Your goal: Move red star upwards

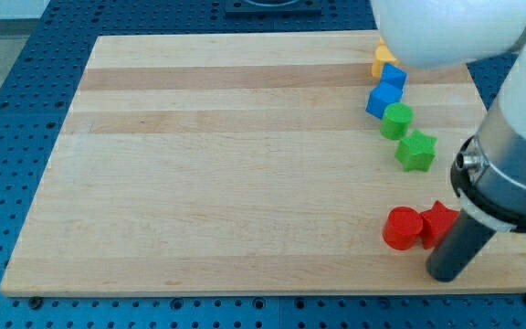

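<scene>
Resting near the board's lower right corner: my tip, just below and a little to the view's right of the red star. Touching it or not: impossible to tell. No pincer on this arm, only a straight dark rod, so holding nothing. Lying just beside the red star, on the view's left: a red cylinder. Running up the right side of the wooden board: a green star, a green cylinder, two blue blocks, and a yellow block partly hidden by the white arm.
</scene>
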Robot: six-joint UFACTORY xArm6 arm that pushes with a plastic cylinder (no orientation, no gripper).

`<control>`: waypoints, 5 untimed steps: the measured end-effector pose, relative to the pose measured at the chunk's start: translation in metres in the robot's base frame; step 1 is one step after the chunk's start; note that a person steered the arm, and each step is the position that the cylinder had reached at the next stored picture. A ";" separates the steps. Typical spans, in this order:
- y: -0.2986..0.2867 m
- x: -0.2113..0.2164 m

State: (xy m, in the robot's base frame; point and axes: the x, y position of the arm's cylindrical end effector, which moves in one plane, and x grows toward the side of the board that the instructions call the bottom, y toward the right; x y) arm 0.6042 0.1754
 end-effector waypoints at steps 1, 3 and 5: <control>0.000 -0.012; 0.003 -0.012; 0.003 -0.013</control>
